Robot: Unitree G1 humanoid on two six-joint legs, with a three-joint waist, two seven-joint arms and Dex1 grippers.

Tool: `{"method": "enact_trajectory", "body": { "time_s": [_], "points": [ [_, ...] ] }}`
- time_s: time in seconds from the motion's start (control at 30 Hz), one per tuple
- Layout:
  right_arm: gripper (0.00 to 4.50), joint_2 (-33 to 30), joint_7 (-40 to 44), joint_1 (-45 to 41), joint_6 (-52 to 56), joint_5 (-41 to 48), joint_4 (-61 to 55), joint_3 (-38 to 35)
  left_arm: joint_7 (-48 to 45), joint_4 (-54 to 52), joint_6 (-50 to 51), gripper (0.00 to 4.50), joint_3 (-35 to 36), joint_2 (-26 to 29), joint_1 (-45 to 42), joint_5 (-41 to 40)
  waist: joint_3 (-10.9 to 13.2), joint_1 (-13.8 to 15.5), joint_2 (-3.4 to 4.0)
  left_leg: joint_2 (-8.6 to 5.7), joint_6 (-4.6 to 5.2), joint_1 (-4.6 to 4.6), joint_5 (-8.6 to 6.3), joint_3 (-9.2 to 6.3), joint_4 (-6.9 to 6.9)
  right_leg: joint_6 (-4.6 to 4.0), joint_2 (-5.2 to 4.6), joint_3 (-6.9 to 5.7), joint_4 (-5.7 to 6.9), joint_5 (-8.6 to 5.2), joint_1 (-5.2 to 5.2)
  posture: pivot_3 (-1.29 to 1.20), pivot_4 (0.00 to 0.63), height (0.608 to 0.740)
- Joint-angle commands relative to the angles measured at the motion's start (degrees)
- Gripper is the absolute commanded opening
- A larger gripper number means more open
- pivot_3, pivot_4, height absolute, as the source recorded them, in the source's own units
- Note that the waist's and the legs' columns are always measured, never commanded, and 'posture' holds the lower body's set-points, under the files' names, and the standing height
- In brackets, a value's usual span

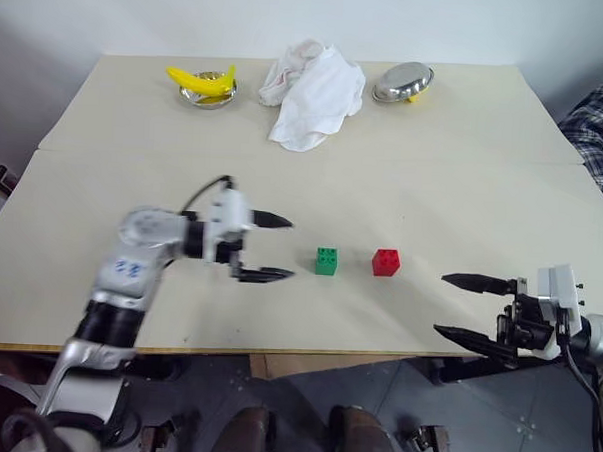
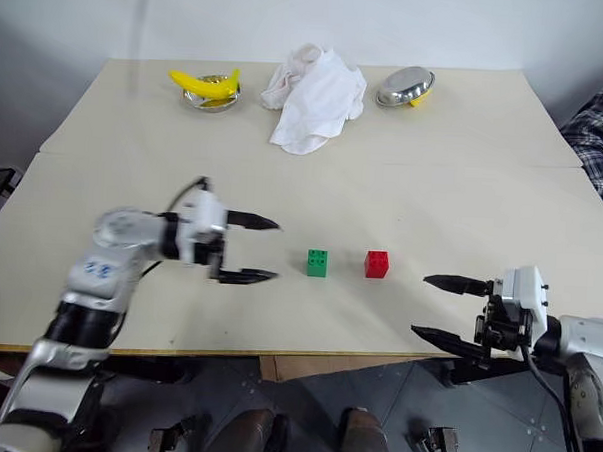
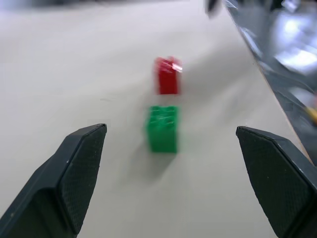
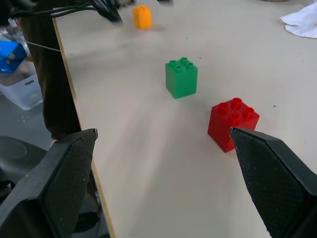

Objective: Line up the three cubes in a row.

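**Both claws released, cubes loose on the table**

Left gripper (image 1: 271,247) hangs above the table (image 1: 464,173) with its two black fingers spread wide and nothing between them, pointing toward the green cube (image 1: 326,260). In its wrist view the fingers (image 3: 79,168) frame the green cube with the red cube (image 3: 167,75) just behind it, both standing free on the surface.

Over at the near edge of the table, the right gripper (image 1: 470,309) is also released, fingers apart and empty, aimed at the red cube (image 1: 385,262) from the other side. The green and red cubes sit side by side with a small gap between them, studs up, near the middle of the front part of the table. The orange cube (image 4: 142,16) shows in the right wrist view, standing farther along beyond the green one, close to the left gripper's fingers.

At the far side of the table lie a crumpled white cloth (image 1: 312,91), a banana (image 1: 201,80) resting on a small metal dish, and a tilted metal bowl (image 1: 403,82).
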Motion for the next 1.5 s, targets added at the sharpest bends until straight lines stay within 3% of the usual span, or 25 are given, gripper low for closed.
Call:
{"method": "enact_trajectory", "body": {
  "time_s": [0.03, 0.17, 0.33, 0.47, 0.6, 0.77, 0.97, 1.07, 1.2, 1.5],
  "points": [
    [4.50, 1.6, 0.8, -2.6, -0.7, 0.7, 0.3, 1.1, 7.1, -7.4, 2.2, 4.46, 12.5, 2.0, 9.5, -5.0, 0.0, -0.1, 0.02, 0.00, -0.01, 0.01, -0.01, 0.00, -0.02, 0.00, 0.00, 0.01, 0.00, 0.00, 0.01, 0.00, 0.150, 0.740],
    [4.50, 4.1, 1.4, -5.7, -3.1, 0.3, 0.6, 2.6, 15.3, -15.5, 3.5, 4.46, 24.3, -0.2, 25.5, -7.0, 0.0, 0.1, 0.01, -0.01, 0.04, 0.01, -0.08, -0.01, -0.07, 0.00, -0.04, 0.05, -0.06, 0.00, 0.05, 0.00, 0.150, 0.740],
    [4.50, 5.9, 3.4, -8.5, -6.2, -0.3, 1.4, 4.2, 25.6, -21.0, 2.0, 4.46, 35.6, -9.9, 42.6, -9.2, 0.0, 0.8, -0.04, 0.00, 0.03, 0.02, -0.14, -0.05, -0.07, 0.00, -0.05, 0.04, -0.34, 0.00, 0.12, 0.00, 0.150, 0.740],
    [4.50, 6.4, 4.3, -9.7, -7.1, -0.5, 1.9, 4.8, 29.4, -20.6, -2.4, 4.46, 37.3, -15.7, 50.5, -7.3, 0.0, 0.9, -0.08, -0.01, 0.04, 0.04, -0.14, -0.05, -0.08, -0.01, -0.07, 0.05, -0.46, 0.00, 0.20, 0.00, 0.150, 0.740],
    [4.50, 6.7, 4.1, -11.2, -6.8, -0.6, 1.9, 5.7, 31.1, -23.7, -3.6, 4.46, 34.0, -18.2, 53.5, -7.3, -0.1, 0.8, -0.08, 0.00, 0.02, 0.04, -0.16, -0.03, -0.08, -0.04, -0.07, 0.09, -0.51, -0.02, 0.20, 0.00, 0.150, 0.740],
    [4.50, 5.8, 2.9, -13.1, -4.3, -0.7, 0.9, 6.9, 38.8, -28.3, 5.1, 4.46, 29.2, -15.0, 47.7, -7.7, -0.1, 0.8, -0.08, 0.02, 0.02, 0.04, -0.16, -0.03, -0.09, -0.07, -0.06, 0.11, -0.50, -0.03, 0.18, 0.00, 0.150, 0.740],
    [4.50, 4.8, 1.4, -13.6, 0.0, -0.2, -1.7, 7.4, 57.1, -36.0, 33.2, 4.46, 21.8, -8.4, 29.9, -8.5, -0.1, 0.8, -0.08, -0.01, 0.01, 0.04, -0.16, -0.06, -0.10, -0.06, -0.04, 0.12, -0.28, -0.03, 0.10, 0.00, 0.150, 0.740],
    [4.50, 4.8, 0.7, -13.4, 1.5, 0.0, -3.1, 7.5, 66.0, -36.8, 49.7, 4.46, 21.2, -9.0, 21.2, -8.6, -0.1, 0.5, -0.05, -0.03, 0.01, 0.04, -0.16, -0.05, -0.11, -0.04, 0.00, 0.13, -0.07, -0.02, 0.08, 0.00, 0.150, 0.740],
    [4.50, 5.1, -0.2, -13.1, 2.5, 0.0, -4.2, 7.7, 73.3, -33.6, 64.1, 4.46, 20.5, -12.4, 9.4, -6.8, -0.1, 0.6, -0.07, -0.01, -0.02, 0.00, -0.17, -0.03, -0.15, -0.04, 0.09, 0.13, 0.05, -0.02, -0.08, 0.00, 0.150, 0.740],
    [4.50, 5.8, -2.1, -11.3, 3.2, 0.4, -6.6, 7.5, 74.9, -27.8, 69.1, 4.46, 16.5, -15.9, 1.3, -2.8, -0.1, 0.7, -0.09, -0.03, -0.07, -0.02, -0.14, -0.02, -0.13, -0.04, 0.11, 0.13, 0.06, -0.02, -0.10, 0.00, 0.150, 0.740]
  ]
}}
